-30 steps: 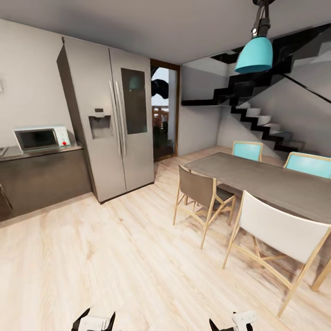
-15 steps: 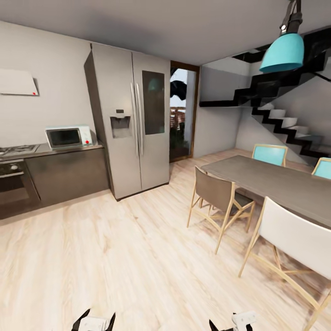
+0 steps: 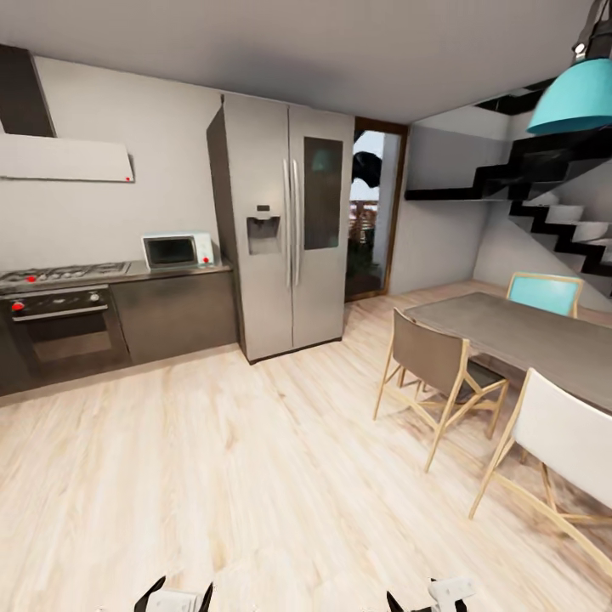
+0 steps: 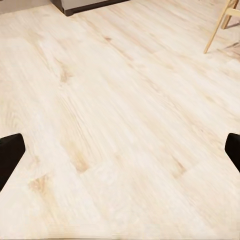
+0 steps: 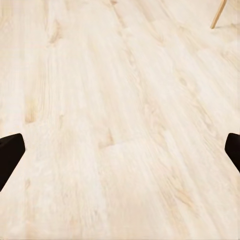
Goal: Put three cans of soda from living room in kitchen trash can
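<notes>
The kitchen point(image 3: 127, 323) occupies the left of the head view. One range hood point(image 3: 64, 157) hangs on the wall, its left end cut by the frame. Below it sit one gas hob point(image 3: 59, 274) and one built-in oven point(image 3: 59, 327), with dark cabinets point(image 3: 174, 316) beside them under a grey worktop point(image 3: 183, 270). One white microwave point(image 3: 177, 250) stands at the right end of that worktop, just beside one steel two-door fridge point(image 3: 285, 234). Right of the fridge is one wood-framed glass door point(image 3: 374, 212); what lies beyond it is hard to make out.

Further right, one grey dining table point(image 3: 518, 327) is cut by the frame edge. Three chairs are counted: one grey-backed chair point(image 3: 429, 357), one white-backed chair point(image 3: 565, 433) partly cut off, and one teal chair point(image 3: 544, 293) behind the table. One teal lamp point(image 3: 578, 93) and one dark staircase point(image 3: 552, 200) are both cut by the frame.

The pale wood floor point(image 3: 212, 459) runs across the foreground. Neither soda cans nor a trash bin can be made out in these views.

At the bottom edge of the head view, the left gripper point(image 3: 174, 595) and right gripper point(image 3: 429, 595) are each cut off. The left wrist view adds the left gripper's fingertips point(image 4: 10, 152) at opposite sides, spread wide with bare floor between, plus a chair leg point(image 4: 220, 25) and the fridge base. The right wrist view shows the same wide spread of the right gripper's fingertips point(image 5: 10, 155) with nothing held.
</notes>
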`<state>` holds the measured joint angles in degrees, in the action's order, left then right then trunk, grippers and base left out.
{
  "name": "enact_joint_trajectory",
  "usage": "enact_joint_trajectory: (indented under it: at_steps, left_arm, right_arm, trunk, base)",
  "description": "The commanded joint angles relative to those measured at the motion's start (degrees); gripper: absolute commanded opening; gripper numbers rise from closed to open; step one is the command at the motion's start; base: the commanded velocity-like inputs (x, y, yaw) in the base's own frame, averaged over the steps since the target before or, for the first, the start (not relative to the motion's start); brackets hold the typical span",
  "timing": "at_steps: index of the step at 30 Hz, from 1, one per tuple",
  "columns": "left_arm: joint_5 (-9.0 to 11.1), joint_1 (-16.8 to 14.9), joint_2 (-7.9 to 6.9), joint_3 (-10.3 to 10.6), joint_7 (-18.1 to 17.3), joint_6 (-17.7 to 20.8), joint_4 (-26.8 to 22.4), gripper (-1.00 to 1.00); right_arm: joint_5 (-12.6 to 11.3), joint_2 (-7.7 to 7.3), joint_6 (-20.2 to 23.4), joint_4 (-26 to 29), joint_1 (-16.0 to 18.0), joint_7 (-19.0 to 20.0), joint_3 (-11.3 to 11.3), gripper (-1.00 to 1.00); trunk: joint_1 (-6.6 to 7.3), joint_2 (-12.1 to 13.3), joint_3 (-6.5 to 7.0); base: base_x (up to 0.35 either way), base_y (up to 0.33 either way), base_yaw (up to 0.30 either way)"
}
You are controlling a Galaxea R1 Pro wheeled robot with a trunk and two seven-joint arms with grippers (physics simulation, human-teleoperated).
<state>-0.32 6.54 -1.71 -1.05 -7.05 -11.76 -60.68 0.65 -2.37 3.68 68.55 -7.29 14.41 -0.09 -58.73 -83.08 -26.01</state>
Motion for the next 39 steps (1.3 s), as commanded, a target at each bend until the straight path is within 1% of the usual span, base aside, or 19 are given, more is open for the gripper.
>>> enact_joint_trajectory:
  at_steps: [1,9,24,33,39]
  left_arm:
    - [0.0,0.0,-0.01,0.0,0.0,0.0,0.0,1.0]
    - [0.0,0.0,0.02,0.0,0.0,0.0,0.0,1.0]
    - [0.0,0.0,0.04,0.0,0.0,0.0,0.0,1.0]
    - [0.0,0.0,0.04,0.0,0.0,0.0,0.0,1.0]
    - [0.0,0.0,0.04,0.0,0.0,0.0,0.0,1.0]
  right_arm:
    - [0.0,0.0,0.0,0.0,0.0,0.0,0.0,1.0]
    - [0.0,0.0,0.0,-0.1,0.1,0.0,0.0,1.0]
    - [0.0,0.09,0.0,-0.5,0.1,0.0,0.0,1.0]
    - [0.0,0.08,0.0,-0.5,0.1,0.0,0.0,1.0]
    - [0.0,0.09,0.0,-0.6,0.2,-0.3,0.1,1.0]
  trunk:
    - [0.0,0.0,0.03]
    - [0.0,0.0,0.31]
    - [0.0,0.0,0.45]
    - [0.0,0.0,0.45]
    - [0.0,0.0,0.36]
  base:
    - [-0.034,0.007,0.241]
    - [-0.017,0.002,0.238]
    - [-0.205,0.0,0.244]
    - [-0.029,0.0,0.077]
    - [-0.002,0.0,0.18]
